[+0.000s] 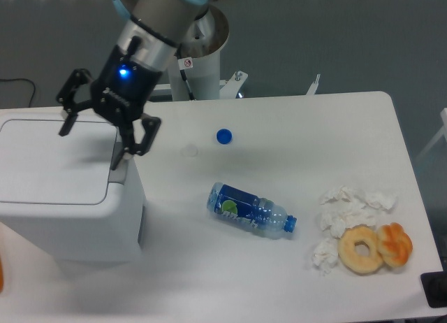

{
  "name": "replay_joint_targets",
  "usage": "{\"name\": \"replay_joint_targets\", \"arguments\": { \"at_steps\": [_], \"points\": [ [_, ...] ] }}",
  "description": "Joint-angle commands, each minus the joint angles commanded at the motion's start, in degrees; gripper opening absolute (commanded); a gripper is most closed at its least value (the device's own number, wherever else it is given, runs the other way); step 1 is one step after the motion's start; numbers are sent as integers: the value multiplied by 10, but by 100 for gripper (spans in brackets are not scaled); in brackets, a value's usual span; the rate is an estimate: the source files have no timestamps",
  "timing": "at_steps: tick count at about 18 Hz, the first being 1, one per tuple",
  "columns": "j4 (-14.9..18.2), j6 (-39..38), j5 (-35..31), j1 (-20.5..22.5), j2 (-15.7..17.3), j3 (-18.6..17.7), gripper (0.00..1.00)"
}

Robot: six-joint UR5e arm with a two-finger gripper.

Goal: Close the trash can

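Note:
The trash can (63, 197) is a large white boxy bin at the left of the table, and its flat lid (49, 159) lies down level on top. My gripper (91, 145) hangs just above the lid's right part, with its black fingers (136, 145) spread wide and nothing between them. A blue light glows on its body. The left fingertip sits over the lid's far edge and the right one near the bin's right rim.
A blue-labelled plastic bottle (251, 210) lies on its side mid-table. A blue cap (223, 135) sits behind it. Crumpled tissues (346, 207) and a doughnut and a bread roll lie at the right front. The robot's white base (202, 64) stands behind the table.

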State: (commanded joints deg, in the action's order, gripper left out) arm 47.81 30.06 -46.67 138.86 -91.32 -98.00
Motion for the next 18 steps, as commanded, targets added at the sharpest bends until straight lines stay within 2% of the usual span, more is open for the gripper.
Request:
{"name": "replay_joint_targets", "arguments": {
  "at_steps": [4,10,14,18],
  "points": [
    [0,7,-5,31,-3,8,100],
    [0,32,-35,76,-23,48,100],
    [2,131,-102,105,-28,57,100],
    [4,227,-165,122,-38,44,100]
  ]
}}
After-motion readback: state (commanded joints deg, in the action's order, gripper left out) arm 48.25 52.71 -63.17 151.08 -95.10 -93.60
